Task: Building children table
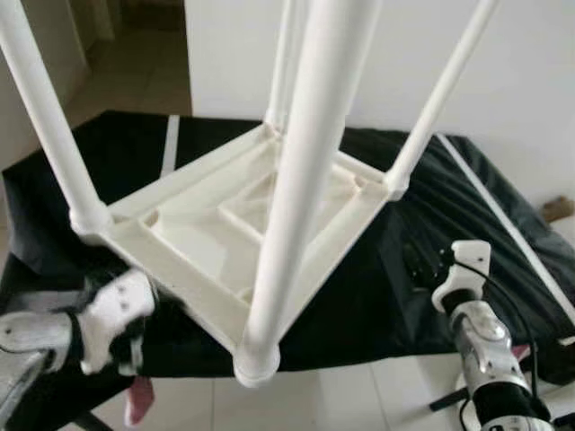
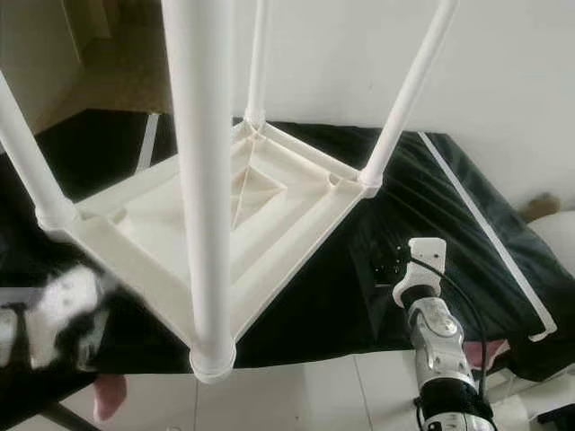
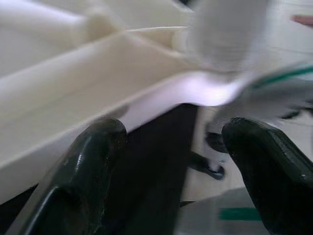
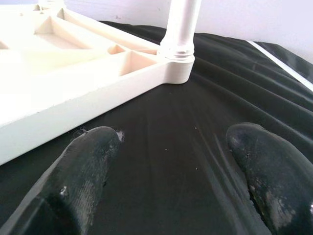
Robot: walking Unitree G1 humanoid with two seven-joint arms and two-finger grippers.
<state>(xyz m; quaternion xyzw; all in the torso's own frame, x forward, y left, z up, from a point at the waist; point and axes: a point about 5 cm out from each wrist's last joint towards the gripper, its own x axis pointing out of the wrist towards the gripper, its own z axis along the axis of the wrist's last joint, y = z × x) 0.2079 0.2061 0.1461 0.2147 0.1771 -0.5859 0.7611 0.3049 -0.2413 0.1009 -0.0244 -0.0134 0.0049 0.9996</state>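
A white children's table lies upside down on a black cloth, its underside ribs showing. Four white legs stand up from its corners; the nearest one rises right before the camera. My left gripper is open at the table's near-left edge, with the rim just beyond its fingers. The left wrist sits low beside that edge. My right gripper is open over bare cloth, to the right of the table's right corner and apart from it.
The cloth covers a low surface and carries white stripes. Pale floor tiles lie in front, with a pink object at the near-left edge. A white wall stands behind.
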